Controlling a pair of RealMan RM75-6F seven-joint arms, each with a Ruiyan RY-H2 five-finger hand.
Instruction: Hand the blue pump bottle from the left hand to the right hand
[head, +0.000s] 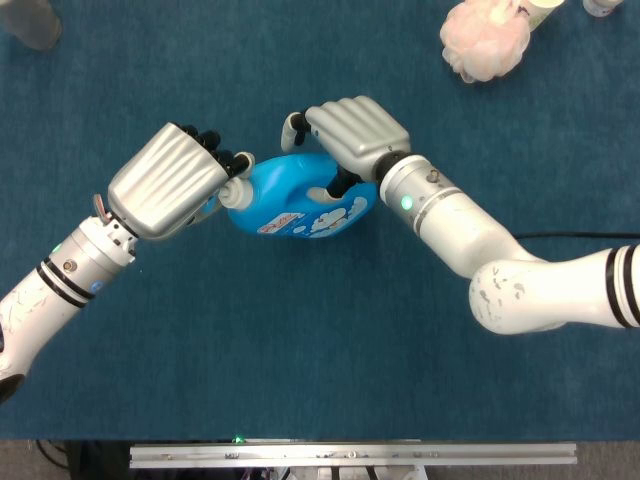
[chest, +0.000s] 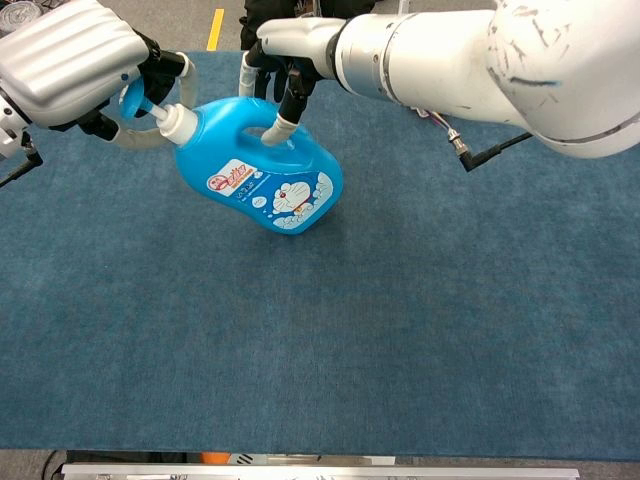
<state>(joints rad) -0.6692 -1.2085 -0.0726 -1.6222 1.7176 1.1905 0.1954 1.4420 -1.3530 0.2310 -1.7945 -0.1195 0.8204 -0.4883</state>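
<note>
Blue bottle (chest: 258, 170) tilted, up off the blue table (chest: 400, 330), nearer the far edge. Held at its white pump top by the left hand (chest: 75, 62), fingers closed round it. Right hand (head: 352, 135) over the handle, thumb in front of the opening, other fingers loose, not gripping yet.

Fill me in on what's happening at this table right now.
The left hand holds the blue pump bottle by its pump end, tilted above the blue mat. The right hand has reached over the bottle's handle, its thumb in front of the opening. Both hands are on it; the handover isn't finished.
</note>
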